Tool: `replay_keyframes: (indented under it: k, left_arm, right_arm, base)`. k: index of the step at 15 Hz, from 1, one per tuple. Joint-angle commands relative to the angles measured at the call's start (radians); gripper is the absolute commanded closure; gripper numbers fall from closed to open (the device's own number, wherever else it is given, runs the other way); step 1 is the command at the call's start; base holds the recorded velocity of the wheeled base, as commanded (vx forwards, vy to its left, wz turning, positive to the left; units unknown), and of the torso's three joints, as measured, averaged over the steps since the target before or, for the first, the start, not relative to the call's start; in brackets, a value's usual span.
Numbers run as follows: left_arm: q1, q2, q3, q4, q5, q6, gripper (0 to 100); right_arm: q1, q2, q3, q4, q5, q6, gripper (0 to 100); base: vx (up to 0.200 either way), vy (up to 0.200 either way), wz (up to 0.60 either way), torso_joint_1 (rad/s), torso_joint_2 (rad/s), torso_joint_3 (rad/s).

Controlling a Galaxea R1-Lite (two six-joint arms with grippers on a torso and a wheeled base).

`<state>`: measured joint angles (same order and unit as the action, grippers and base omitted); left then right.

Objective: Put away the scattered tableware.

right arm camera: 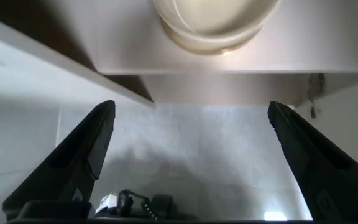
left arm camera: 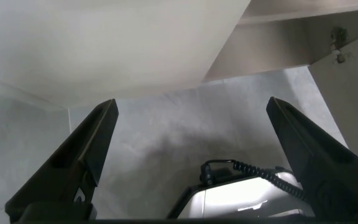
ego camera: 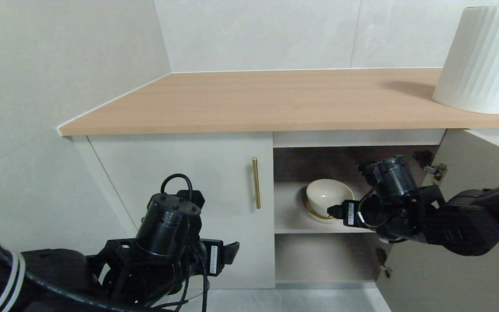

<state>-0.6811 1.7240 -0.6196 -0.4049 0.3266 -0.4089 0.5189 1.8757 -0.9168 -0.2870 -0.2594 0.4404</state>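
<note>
- A cream bowl (ego camera: 328, 197) sits on a small plate (ego camera: 317, 214) on the upper shelf (ego camera: 290, 223) inside the cabinet (ego camera: 180, 173), so this piece looks put away.
- The right gripper (right arm camera: 190, 111) hangs just outside the cabinet's open side, level with that shelf and close in front of the bowl. Its fingers are spread wide with nothing between them.
- The left gripper (left arm camera: 191, 104) sits low in front of the cabinet's closed left door, fingers also wide apart and empty.
- The cabinet's right door (ego camera: 448, 268) is swung fully open.
- On the countertop (ego camera: 275, 99) above the cabinet I see no loose dishes, just a tall white ribbed container (ego camera: 479, 60) at its right end.
- My reading: the stowing is at or near its end. What is left is drawing the right arm back and probably shutting the door, unless more tableware lies elsewhere.
</note>
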Motion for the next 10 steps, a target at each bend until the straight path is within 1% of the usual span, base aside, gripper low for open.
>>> replay_keyframes:
  k: [1,4,7,10]
  left_arm:
    - [0.000,-0.006,-0.002,0.000,0.000,-0.002,0]
    - [0.000,-0.006,-0.002,0.000,-0.001,-0.002,0]
    - [0.000,-0.008,-0.002,0.000,-0.001,-0.002,0]
    - [0.000,-0.009,-0.002,0.000,-0.001,-0.002,0]
  right_arm:
    - [0.007,-0.056,0.076,-0.001,0.000,0.001,0]
    - [0.010,-0.115,0.171,-0.003,0.000,0.004,0]
    - [0.053,-0.227,0.271,-0.003,0.000,0.004,0]
    - [0.099,-0.280,0.348,-0.003,-0.003,0.012,0]
  base:
    - [-0.200,0.000,0.00,0.007,0.01,-0.002]
    - [-0.200,0.000,0.00,-0.004,0.01,0.002]
    - [-0.200,0.000,0.00,0.006,0.00,0.001]
    - [-0.200,0.000,0.00,-0.001,0.00,0.001]
